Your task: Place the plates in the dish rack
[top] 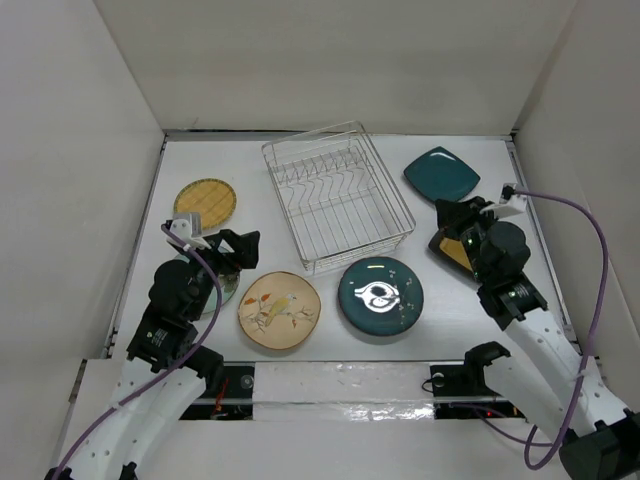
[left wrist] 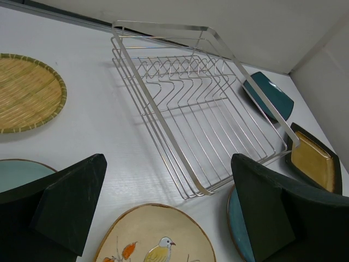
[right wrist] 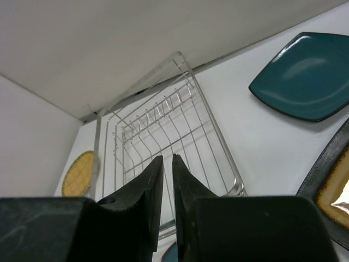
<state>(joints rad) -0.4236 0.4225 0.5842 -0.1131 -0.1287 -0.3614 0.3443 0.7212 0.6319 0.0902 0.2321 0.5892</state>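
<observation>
The silver wire dish rack (top: 363, 248) stands empty mid-table. Around it lie the teal square plate (top: 441, 173), yellow checked round plate (top: 205, 202), cream floral plate (top: 279, 310) and dark teal round plate (top: 380, 295). The amber black-rimmed square plate (top: 452, 252) is partly hidden under my right arm. The pale green plate (top: 228, 288) is mostly hidden under my left arm. My left gripper (top: 240, 248) is open and empty, above the table between the pale green and cream plates. My right gripper (top: 455, 213) is shut and empty, above the amber plate, pointing at the rack.
White walls enclose the table on the left, back and right. In the left wrist view the rack's near corner (left wrist: 154, 112) lies just beyond the cream plate (left wrist: 158, 234). In the right wrist view the teal square plate (right wrist: 302, 73) lies right of the rack (right wrist: 210, 121).
</observation>
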